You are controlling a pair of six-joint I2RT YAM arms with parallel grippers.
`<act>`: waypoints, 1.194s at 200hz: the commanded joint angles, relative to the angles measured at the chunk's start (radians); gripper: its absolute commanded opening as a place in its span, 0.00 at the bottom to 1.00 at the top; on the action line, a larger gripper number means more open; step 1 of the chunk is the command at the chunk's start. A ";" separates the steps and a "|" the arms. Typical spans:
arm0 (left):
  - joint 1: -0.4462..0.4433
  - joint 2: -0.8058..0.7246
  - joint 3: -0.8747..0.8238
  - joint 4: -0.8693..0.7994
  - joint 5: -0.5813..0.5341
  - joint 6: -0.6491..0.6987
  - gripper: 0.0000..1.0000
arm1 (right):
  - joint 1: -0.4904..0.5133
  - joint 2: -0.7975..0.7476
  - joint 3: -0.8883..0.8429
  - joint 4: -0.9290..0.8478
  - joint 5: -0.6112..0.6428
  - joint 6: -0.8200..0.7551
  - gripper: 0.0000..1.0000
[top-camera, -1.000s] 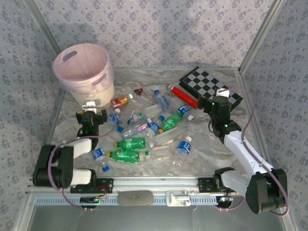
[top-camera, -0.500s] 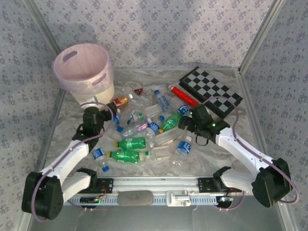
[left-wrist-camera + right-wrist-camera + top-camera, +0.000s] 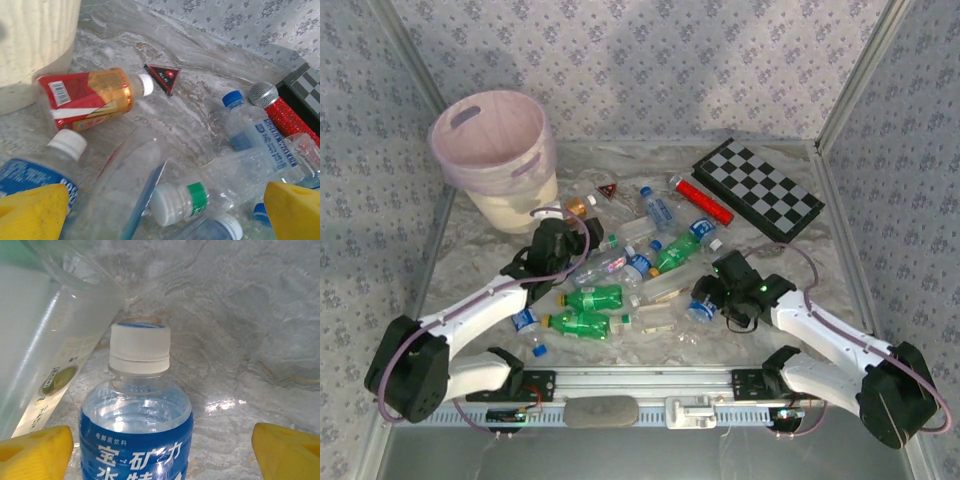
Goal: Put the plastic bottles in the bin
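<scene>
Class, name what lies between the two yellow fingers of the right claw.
In the right wrist view, a blue-labelled water bottle with a white cap lies between the open fingers of the right claw.

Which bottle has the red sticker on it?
The bottle lying on its side right beside the bin. Its label is red and its body orange-gold; the other bottles are clear with blue, cream or pink labels, or green.
</scene>
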 commanded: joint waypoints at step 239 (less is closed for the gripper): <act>-0.034 0.112 0.253 0.063 0.462 0.118 1.00 | -0.233 0.125 0.335 0.310 -0.073 -0.368 0.50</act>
